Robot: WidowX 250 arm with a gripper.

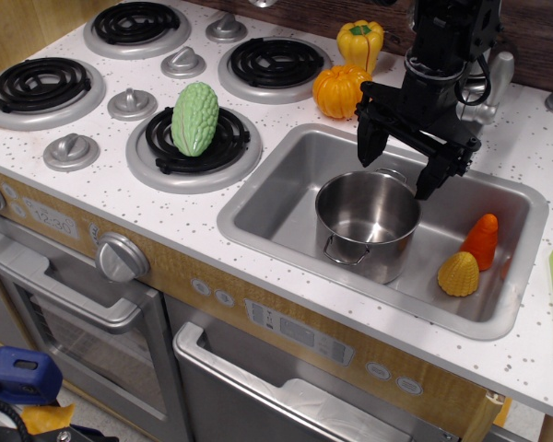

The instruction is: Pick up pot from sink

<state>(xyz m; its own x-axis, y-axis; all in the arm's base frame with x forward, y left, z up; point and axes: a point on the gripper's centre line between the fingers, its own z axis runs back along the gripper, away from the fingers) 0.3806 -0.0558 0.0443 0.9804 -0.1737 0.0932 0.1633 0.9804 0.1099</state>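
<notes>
The shiny steel pot (pixel 367 224) stands upright in the middle of the sink (pixel 286 189), a wire loop handle facing front and another at its back rim. My black gripper (pixel 398 170) hangs just above the pot's back rim, open and empty, with one finger (pixel 368 140) to the left and the other finger (pixel 431 173) to the right, both close to rim height.
An orange carrot-like toy (pixel 481 241) and a yellow corn toy (pixel 458 274) lie in the sink's right end. An orange pumpkin (pixel 340 90) and a yellow pepper (pixel 360 41) sit behind the sink. A green bitter gourd (pixel 194 118) lies on the near burner. A grey faucet (pixel 493 85) stands behind the gripper.
</notes>
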